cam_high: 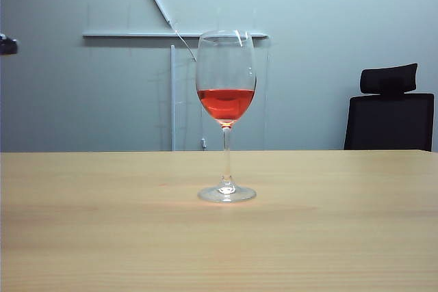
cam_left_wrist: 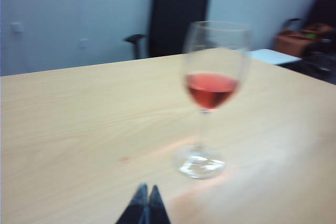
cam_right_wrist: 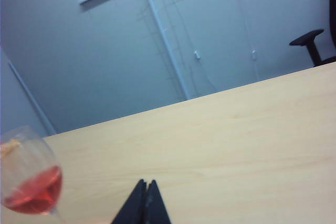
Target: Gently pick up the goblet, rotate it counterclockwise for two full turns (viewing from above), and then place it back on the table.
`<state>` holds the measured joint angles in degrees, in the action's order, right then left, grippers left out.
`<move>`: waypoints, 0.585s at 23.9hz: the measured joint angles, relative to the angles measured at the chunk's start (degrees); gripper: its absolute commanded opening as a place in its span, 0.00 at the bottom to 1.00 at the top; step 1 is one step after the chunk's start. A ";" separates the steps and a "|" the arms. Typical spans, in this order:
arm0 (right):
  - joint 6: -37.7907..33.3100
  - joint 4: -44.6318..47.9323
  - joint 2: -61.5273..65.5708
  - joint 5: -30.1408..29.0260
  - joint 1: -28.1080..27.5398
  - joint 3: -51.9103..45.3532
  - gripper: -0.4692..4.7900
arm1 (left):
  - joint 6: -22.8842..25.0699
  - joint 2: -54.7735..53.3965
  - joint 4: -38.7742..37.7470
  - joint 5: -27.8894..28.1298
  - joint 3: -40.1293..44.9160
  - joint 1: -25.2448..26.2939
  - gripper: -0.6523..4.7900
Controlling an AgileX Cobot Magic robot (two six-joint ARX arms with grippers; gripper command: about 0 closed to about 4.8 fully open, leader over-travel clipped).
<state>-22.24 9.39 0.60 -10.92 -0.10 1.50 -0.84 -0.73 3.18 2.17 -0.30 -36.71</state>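
Goblet [cam_high: 226, 100] — clear, red-filled, upright; left gripper [cam_left_wrist: 146, 190], right gripper [cam_right_wrist: 146, 184] closed.

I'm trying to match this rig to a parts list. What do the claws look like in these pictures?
Only the tips show. The left claw and right claw each end in two dark, near-black fingers tapering to narrow points, pressed together. No cables, markings or arm links are visible, and only a dark bit of one gripper appears at the left edge of the exterior view.

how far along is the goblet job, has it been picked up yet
Nothing looks done: the goblet stands upright on the table, untouched, red liquid level. In hand: the left gripper and right gripper are both shut, empty and short of the glass. Left to do: open, grasp, lift, two counterclockwise turns, set it down.
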 measured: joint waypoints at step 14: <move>19.96 11.04 46.90 -5.68 14.10 16.13 0.75 | 0.00 -4.20 -0.44 0.07 0.00 -1.88 0.11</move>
<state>-2.28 20.43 47.51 -16.60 14.00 17.63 -0.84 -4.93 2.74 2.24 -0.30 -38.59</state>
